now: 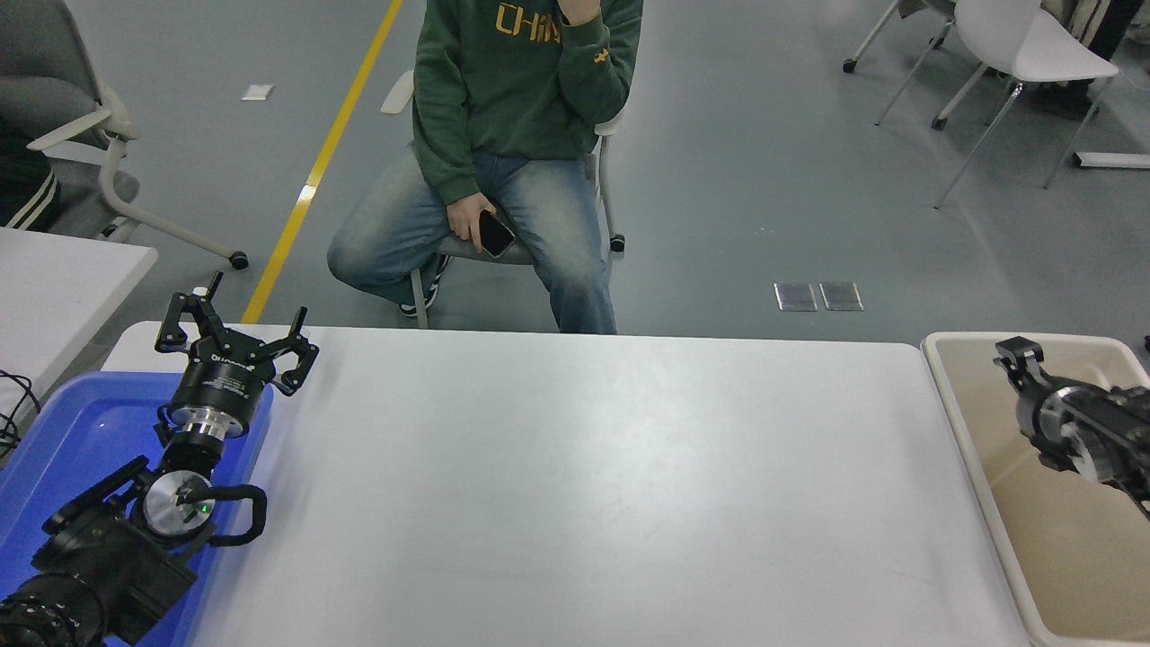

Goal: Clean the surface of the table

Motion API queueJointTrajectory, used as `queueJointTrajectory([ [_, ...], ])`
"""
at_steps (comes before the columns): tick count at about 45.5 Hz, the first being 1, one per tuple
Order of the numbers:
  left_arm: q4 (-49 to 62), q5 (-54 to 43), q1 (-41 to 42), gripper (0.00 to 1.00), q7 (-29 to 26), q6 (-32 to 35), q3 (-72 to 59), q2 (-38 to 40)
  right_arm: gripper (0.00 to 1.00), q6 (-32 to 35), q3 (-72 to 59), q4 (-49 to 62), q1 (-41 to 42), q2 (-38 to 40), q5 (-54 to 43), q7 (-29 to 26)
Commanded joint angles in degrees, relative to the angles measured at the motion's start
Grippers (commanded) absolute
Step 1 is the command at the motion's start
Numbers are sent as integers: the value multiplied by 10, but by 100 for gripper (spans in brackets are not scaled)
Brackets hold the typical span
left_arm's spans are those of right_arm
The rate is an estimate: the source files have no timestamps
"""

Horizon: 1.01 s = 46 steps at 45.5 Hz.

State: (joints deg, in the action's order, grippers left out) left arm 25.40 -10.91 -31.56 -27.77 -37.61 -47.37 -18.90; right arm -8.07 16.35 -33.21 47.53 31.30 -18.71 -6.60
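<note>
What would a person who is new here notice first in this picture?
First, the wide white table surface filling the middle, with a seated person in a green sweatshirt behind it, phone in hand. Then the left hand, open above the blue tray at lower left, and the right hand over the beige bin at right.

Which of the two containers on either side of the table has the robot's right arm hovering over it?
The beige bin at the right end; the right gripper hangs above it. The blue tray lies under the parked left gripper.
</note>
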Motion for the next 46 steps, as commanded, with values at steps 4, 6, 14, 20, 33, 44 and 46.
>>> queueJointTrajectory([
  [4,0,0,0,100,0,0,0,0,100,0,145,-120,-32,13,38,0],
  [6,0,0,0,100,0,0,0,0,100,0,148,-134,-35,11,54,1],
  [14,0,0,1,100,0,0,0,0,100,1,170,-208,-47,-10,143,4],
  [20,1,1,1,100,1,0,0,0,100,3,224,-230,-67,-37,183,28],
  [33,1,1,1,100,0,0,0,0,100,5,257,-229,-94,-113,198,99],
  [44,1,0,1,100,1,0,0,0,100,11,325,-216,-111,-189,201,127],
  [46,1,0,1,100,0,0,0,0,100,11,327,-216,-111,-194,201,127],
])
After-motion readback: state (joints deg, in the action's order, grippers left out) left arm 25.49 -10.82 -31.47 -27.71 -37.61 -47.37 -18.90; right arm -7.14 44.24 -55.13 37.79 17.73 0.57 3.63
